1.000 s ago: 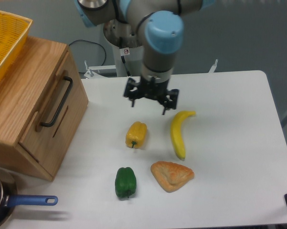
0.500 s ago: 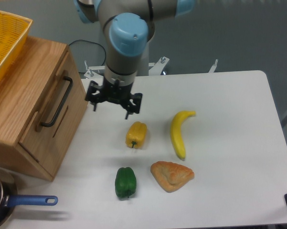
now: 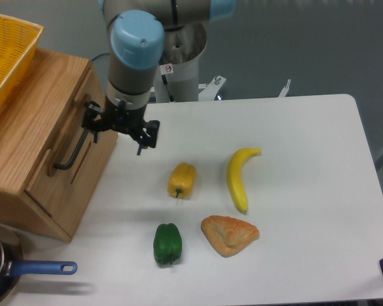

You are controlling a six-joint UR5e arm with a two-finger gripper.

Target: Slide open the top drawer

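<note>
The top drawer (image 3: 65, 131) is the light-oak front panel of the wooden cabinet (image 3: 35, 115) at the left, and it sits flush with the cabinet. Its long black bar handle (image 3: 69, 157) runs diagonally down the panel. My gripper (image 3: 115, 137) hangs just right of the cabinet front, level with the handle's upper end, which it partly hides. The two fingers are spread wide with nothing between them. The left fingertip is close to the handle; I cannot tell whether it touches.
A yellow basket (image 3: 6, 51) rests on top of the cabinet. On the white table lie a yellow pepper (image 3: 181, 180), a banana (image 3: 238, 178), a green pepper (image 3: 167, 243) and a pastry (image 3: 229, 234). A pan with a blue handle (image 3: 38, 269) sits at the front left corner.
The arm has swung left across the table, from above the yellow pepper and banana to the cabinet front. The gripper stayed open. The drawer has not moved.
</note>
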